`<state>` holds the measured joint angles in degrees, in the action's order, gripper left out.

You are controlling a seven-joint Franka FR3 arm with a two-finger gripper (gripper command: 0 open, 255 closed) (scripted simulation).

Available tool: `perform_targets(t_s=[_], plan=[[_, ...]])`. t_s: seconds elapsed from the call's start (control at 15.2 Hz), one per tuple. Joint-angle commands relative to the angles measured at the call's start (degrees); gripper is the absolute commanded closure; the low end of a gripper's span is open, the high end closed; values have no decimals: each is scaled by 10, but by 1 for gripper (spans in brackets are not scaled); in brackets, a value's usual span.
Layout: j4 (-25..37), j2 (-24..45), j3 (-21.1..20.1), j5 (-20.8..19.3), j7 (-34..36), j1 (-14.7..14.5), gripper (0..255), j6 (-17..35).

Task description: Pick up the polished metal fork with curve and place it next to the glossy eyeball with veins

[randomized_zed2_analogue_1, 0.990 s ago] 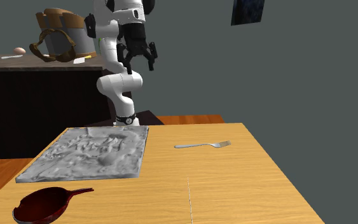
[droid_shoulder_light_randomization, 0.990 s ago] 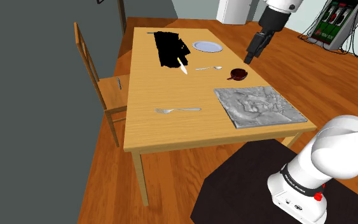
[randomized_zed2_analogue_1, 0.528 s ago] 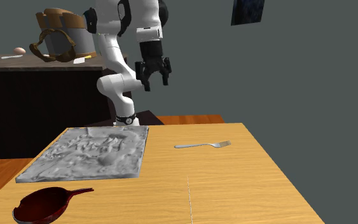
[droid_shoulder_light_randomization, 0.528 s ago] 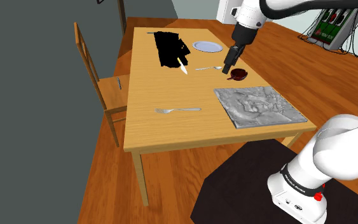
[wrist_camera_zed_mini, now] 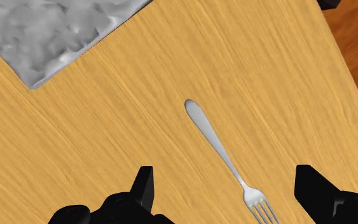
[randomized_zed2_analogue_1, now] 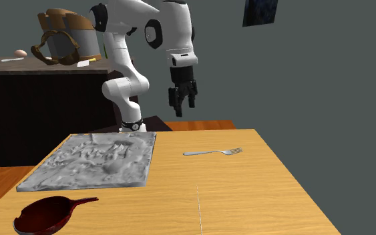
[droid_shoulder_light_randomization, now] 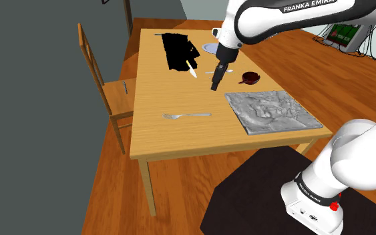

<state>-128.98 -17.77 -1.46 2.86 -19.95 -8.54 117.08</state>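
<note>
Gripper (droid_shoulder_light_randomization: 215,85), wide open and empty, is swinging in from the slab's side of the table (droid_shoulder_light_randomization: 158,141) and lowering toward the fork (droid_shoulder_light_randomization: 188,115) lying flat near the grey slab (droid_shoulder_light_randomization: 270,112); grasp not yet begun.

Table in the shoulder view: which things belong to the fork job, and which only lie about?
Job: metal fork, dark red eyeball, open gripper.
Lying about: grey relief slab, wooden chair.
</note>
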Motion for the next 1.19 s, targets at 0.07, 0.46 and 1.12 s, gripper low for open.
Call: perform_targets(t_s=[0.07,0.46,1.12], plan=[[21,59,-9,2,-20,-13,0,33],[72,170,-29,0,-55,-35,0,85],[134,301,-51,-15,-85,-59,0,143]])
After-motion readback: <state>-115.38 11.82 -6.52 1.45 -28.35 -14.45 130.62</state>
